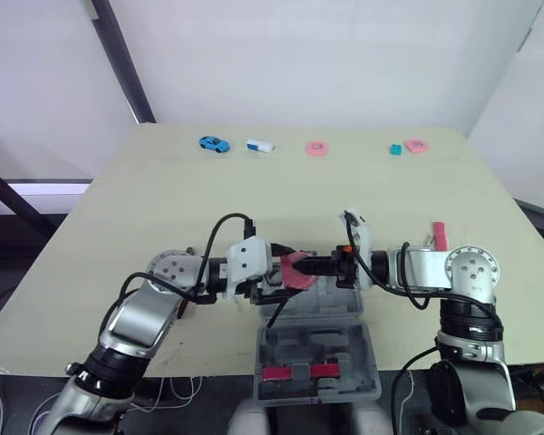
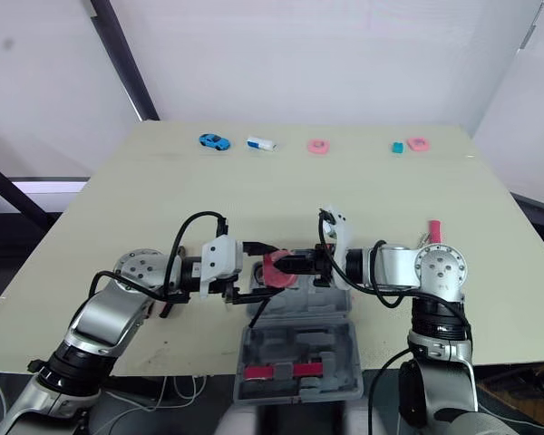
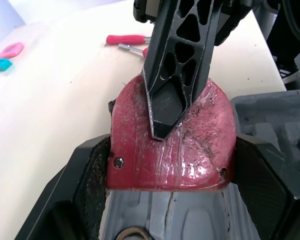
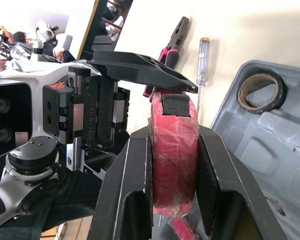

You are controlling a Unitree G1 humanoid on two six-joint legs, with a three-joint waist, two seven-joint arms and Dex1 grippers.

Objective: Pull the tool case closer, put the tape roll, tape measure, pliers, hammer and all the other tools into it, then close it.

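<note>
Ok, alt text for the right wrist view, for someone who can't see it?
The right gripper clamps a red tape measure between its fingers, with the left gripper reaching across its top. Beyond lie pink-handled pliers and a clear-handled screwdriver on the table, and a tape roll sits in the open grey tool case.

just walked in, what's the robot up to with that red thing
Both grippers are on the red tape measure above the open tool case. The right gripper clamps its flat sides and the left gripper grips its edges, so this looks like a handover or a joint placing. The tape roll lies in the case. The pliers and a screwdriver lie on the table beside it.
</note>
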